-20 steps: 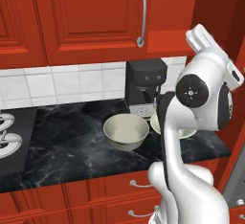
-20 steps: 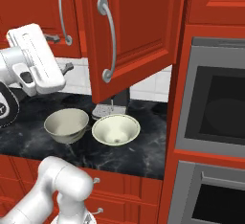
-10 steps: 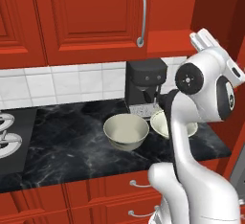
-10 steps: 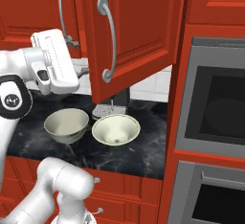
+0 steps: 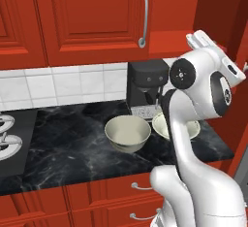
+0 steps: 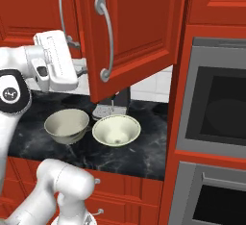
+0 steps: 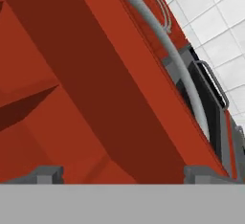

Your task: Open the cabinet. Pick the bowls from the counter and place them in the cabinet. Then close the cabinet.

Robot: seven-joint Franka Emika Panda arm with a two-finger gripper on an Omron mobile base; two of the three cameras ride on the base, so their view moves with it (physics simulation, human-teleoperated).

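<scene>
- The 2 bowls sit side by side on the counter (image 6: 139,154), close together in front of a black coffee machine (image 5: 147,83).
- The deeper bowl (image 6: 66,125) stands upright and holds nothing.
- The shallower bowl (image 6: 116,130) sits just beside it, on the oven side, and is also empty inside.
- The cabinet (image 6: 129,31) has its right door swung out toward the room, with 1 curved silver handle (image 6: 106,39) on its face; the left door (image 5: 92,17) is shut, its own handle (image 5: 144,15) near the inner edge.
- The gripper (image 7: 124,173) has its 2 dark tips standing wide apart with nothing between them; it sits close up against the red door.
- In the right base view the white hand (image 6: 55,60) hangs at the left of the open door, above the deeper bowl.
- The left base view gives the shut door, the white tiled wall (image 5: 63,85) and a stove edge (image 5: 9,138) at far left; the arm's elbow covers part of the shallower bowl there.
- The right base view adds a built-in oven (image 6: 214,104) at the right and the open door's front face.
- The hand view shows the door's red edge running diagonally, the silver handle along it, and white tiles at the upper right.
</scene>
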